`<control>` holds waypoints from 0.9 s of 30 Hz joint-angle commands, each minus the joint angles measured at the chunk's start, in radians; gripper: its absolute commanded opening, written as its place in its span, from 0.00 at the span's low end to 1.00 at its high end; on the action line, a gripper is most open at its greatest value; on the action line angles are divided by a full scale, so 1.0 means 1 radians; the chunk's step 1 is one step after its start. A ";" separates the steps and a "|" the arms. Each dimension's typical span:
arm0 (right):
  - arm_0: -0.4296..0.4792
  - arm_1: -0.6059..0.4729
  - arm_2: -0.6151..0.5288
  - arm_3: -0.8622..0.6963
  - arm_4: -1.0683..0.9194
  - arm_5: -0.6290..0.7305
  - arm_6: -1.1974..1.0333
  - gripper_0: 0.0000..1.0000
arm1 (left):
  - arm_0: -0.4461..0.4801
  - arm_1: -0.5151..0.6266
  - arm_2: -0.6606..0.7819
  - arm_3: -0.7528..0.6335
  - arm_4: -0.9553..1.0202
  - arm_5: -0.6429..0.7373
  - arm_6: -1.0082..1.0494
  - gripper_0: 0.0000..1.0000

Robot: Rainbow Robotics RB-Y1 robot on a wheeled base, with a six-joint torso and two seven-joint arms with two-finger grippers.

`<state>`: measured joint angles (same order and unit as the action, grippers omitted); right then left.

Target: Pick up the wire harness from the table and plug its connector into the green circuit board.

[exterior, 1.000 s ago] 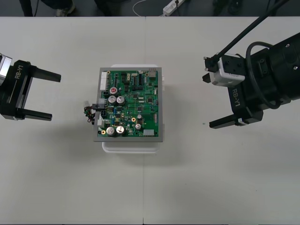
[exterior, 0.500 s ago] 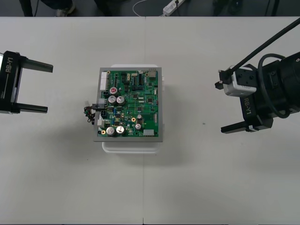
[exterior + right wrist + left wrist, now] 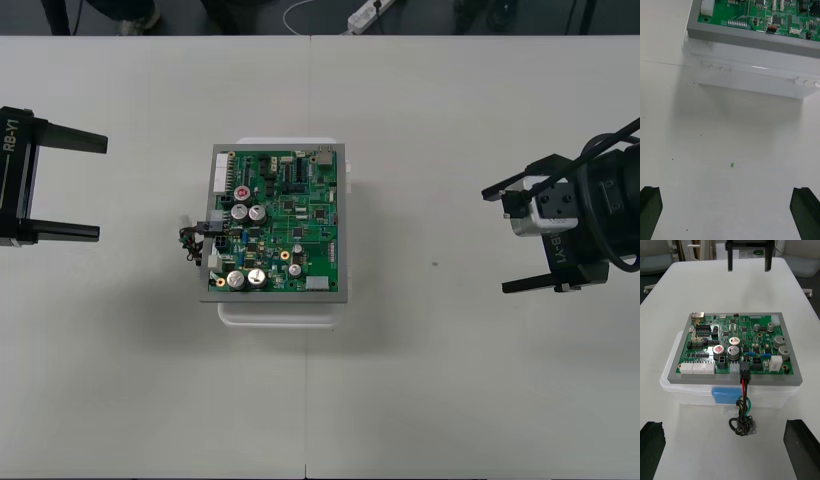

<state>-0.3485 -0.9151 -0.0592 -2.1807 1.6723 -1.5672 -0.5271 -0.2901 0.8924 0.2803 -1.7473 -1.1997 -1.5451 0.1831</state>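
You see the harness point(image 3: 193, 241) plugged into the board point(image 3: 290, 222), three o'clock from the spread left gripper point(image 3: 100, 188); the right gripper point(image 3: 495, 240) is spread too.

The right gripper point(image 3: 495, 240) has withdrawn well to the right and slightly nearer; the left gripper point(image 3: 101, 188) has backed off leftward and slightly farther
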 commanded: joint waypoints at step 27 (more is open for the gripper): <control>0.092 -0.038 -0.142 0.102 -0.114 -0.004 0.006 1.00 | -0.023 -0.073 0.002 -0.150 -0.143 -0.026 0.125 0.93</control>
<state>-0.2728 -0.9154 -0.1503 -2.0735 1.5805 -1.5672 -0.4736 -0.2901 0.8382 0.2877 -1.8732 -1.3301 -1.5451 0.3003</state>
